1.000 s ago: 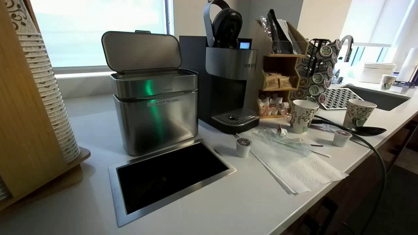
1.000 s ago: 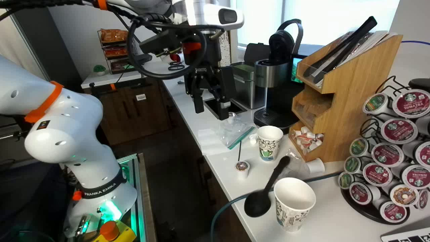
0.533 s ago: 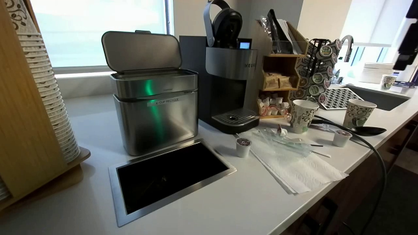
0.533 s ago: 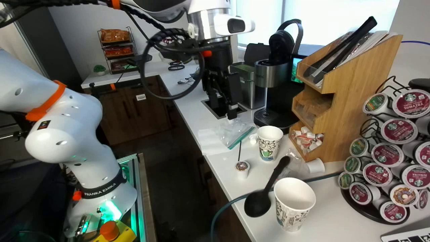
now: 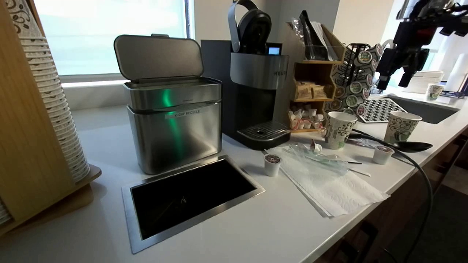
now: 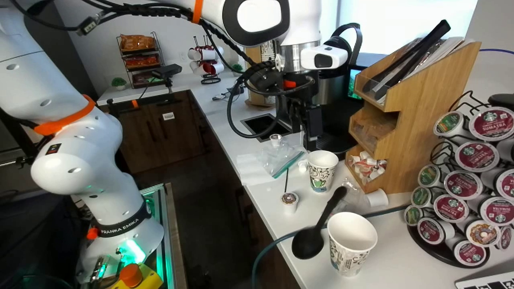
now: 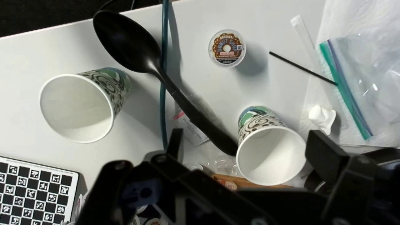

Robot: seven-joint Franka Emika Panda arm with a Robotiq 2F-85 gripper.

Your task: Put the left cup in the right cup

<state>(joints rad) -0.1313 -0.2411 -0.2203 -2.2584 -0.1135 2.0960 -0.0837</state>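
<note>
Tool [image 5: 394, 83] spread apart | in an exterior view: near cup [image 6: 350, 247], far cup [image 6: 322, 172] upright on desk [image 6: 395, 243] | black spoon [image 6: 308, 243] between

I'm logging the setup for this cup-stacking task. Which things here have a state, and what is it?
Gripper: open, empty
Left cup: upright, looks empty
Right cup: upright, looks empty
Recycle bin: lid open
Coffee maker: handle raised, display lit
Counter opening: uncovered
Donut Shop pod: upright, top looks intact
Spoon: lying down
Zip bag: lying down, seal unclear
</note>
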